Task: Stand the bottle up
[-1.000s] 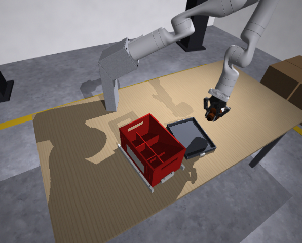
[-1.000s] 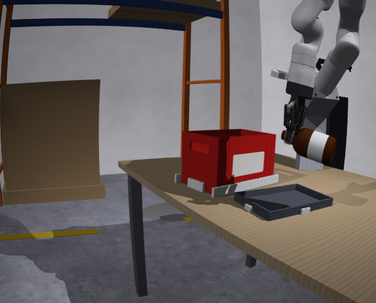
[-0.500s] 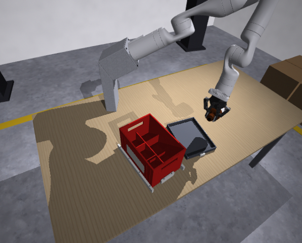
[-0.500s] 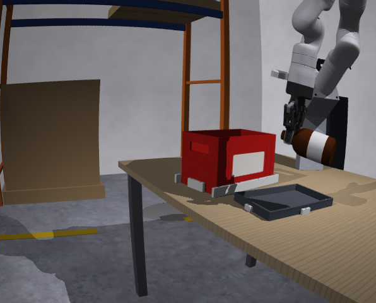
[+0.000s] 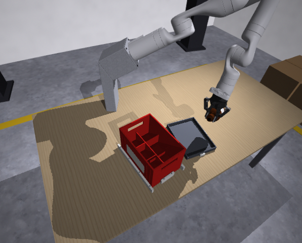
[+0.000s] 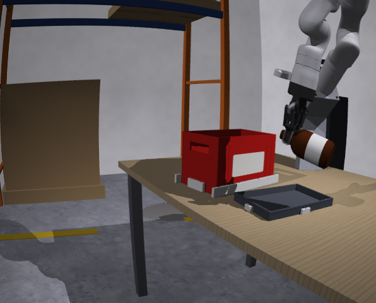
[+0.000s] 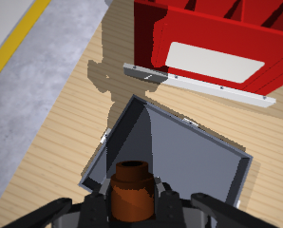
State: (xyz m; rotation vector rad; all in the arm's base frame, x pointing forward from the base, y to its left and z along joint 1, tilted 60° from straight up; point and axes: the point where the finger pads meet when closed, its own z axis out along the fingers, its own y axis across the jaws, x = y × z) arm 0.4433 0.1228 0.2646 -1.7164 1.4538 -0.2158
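Brown glass was what I had between the fingers: the gripper (image 6: 286, 137) was clamped on the neck of the bottle (image 6: 311, 148), carrying it in the air at the right of the exterior frame, well above the table (image 6: 311, 247). The bottle hung nearly on its side, body with its white label pointing away to the right and slightly down, because I had taken it by the neck as it lay. In the wrist view its open mouth (image 7: 131, 166) faced the camera at the bottom centre, with the grey tray (image 7: 241, 166) spread out beyond it and nothing standing in it.

I judged the lift done and the turning upright just begun. Holding it high made sense: the base needed room to swing down without striking the tray's rim. The red crate (image 5: 152, 149) sat just left of the tray in the top view, close alongside, so I reckoned the descent should favour the tray's far side. Both stand loose, and a nudge would likely shift them.
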